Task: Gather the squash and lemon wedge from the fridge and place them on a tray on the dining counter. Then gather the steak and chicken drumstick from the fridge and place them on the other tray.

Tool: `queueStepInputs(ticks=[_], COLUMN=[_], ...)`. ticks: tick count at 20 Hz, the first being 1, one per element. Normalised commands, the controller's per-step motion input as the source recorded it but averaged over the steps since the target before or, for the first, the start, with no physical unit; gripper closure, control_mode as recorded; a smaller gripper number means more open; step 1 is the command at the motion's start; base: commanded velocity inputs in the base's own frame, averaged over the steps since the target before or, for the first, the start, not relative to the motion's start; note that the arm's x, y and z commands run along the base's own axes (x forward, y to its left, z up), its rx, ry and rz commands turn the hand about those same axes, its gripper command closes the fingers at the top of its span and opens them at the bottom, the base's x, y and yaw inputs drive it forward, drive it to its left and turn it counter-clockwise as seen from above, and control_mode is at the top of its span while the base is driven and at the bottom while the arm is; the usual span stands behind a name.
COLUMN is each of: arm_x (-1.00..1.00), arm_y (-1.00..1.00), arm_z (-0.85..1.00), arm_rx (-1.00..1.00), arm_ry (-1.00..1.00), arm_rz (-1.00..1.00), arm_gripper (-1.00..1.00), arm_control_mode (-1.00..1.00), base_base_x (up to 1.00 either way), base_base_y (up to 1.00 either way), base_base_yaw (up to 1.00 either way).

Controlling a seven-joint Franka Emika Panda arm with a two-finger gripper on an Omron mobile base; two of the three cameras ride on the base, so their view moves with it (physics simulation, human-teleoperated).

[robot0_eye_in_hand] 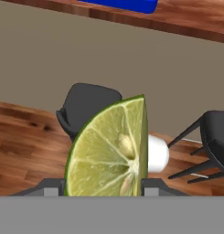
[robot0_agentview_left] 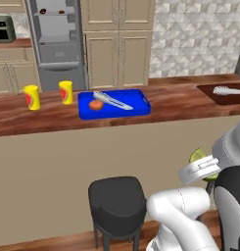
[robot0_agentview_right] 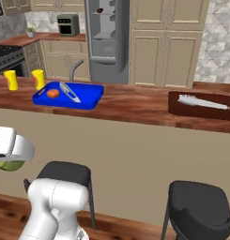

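Note:
My gripper point(robot0_eye_in_hand: 104, 186) is shut on the lemon wedge point(robot0_eye_in_hand: 111, 148), a yellow-green wedge whose pale cut face with seeds faces the hand view. The wedge point(robot0_agentview_left: 197, 157) is held low, in front of the dining counter's point(robot0_agentview_left: 180, 100) beige base, with the gripper point(robot0_agentview_left: 204, 165) around it; its green rind point(robot0_agentview_right: 8, 165) peeks out under the hand. On the counter lies the blue tray point(robot0_agentview_left: 141, 109), holding the small orange squash point(robot0_agentview_left: 95, 105) and a silver utensil. The dark brown other tray point(robot0_agentview_left: 209, 91) sits at the right. The grey fridge point(robot0_agentview_left: 60, 49) stands open behind.
Black stools point(robot0_agentview_left: 116, 201) point(robot0_agentview_right: 198, 206) stand between me and the counter base. Two yellow cans point(robot0_agentview_left: 32, 97) point(robot0_agentview_left: 66, 92) sit left of the blue tray point(robot0_agentview_right: 88, 101). A pale utensil lies on the brown tray point(robot0_agentview_right: 182, 111). Beige cabinets line the back wall.

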Motion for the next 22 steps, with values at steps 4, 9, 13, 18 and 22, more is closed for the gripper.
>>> queueStepInputs(ticks=[4,9,13,18,22], arm_x=[0.0,0.0,0.85,1.0,1.0], arm_y=[0.0,0.0,0.33,0.2,0.01], arm_z=[0.0,0.0,0.4,0.59,0.46], arm_rx=[0.0,0.0,0.0,0.0,0.0], arm_ry=[0.0,0.0,0.12,0.15,0.13], arm_rz=[0.0,0.0,-0.15,-0.09,-0.04], arm_gripper=[1.0,1.0,1.0,1.0,1.0], arm_control_mode=[1.0,1.0,-1.0,-1.0,-1.0], base_base_x=[0.53,0.58,0.0,0.0,0.0], base_base_y=[0.53,0.54,0.0,0.0,0.0], base_base_yaw=[-0.31,-0.23,0.0,0.0,0.0])
